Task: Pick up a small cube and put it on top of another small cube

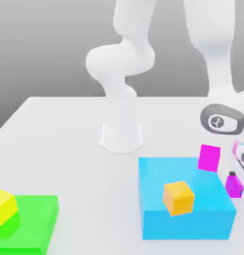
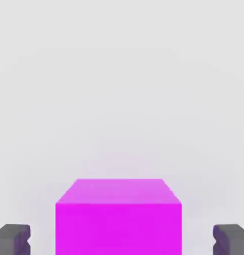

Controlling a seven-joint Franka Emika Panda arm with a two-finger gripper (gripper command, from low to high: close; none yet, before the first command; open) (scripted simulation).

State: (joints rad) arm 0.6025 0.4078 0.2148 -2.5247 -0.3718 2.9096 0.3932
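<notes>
The jaws are standing released on both sides of a small plain magenta-pink cube. In the hand view a strip of bare white counter is showing between each dark fingertip and the cube's side, so nothing is being gripped yet.

In the exterior view this cube is sitting on the counter at the right edge of the frame, just beside the big cyan block. A second magenta-pink cube is lying near it, on the block's back right corner. The small plain orange cube, the target, is resting on top of the cyan block.

To do this step well, I think the jaws should be closing evenly on the two flat sides, with the cube centred between them. The lift should then be going straight up, clearing the cyan block's edge before moving toward the orange cube.
</notes>
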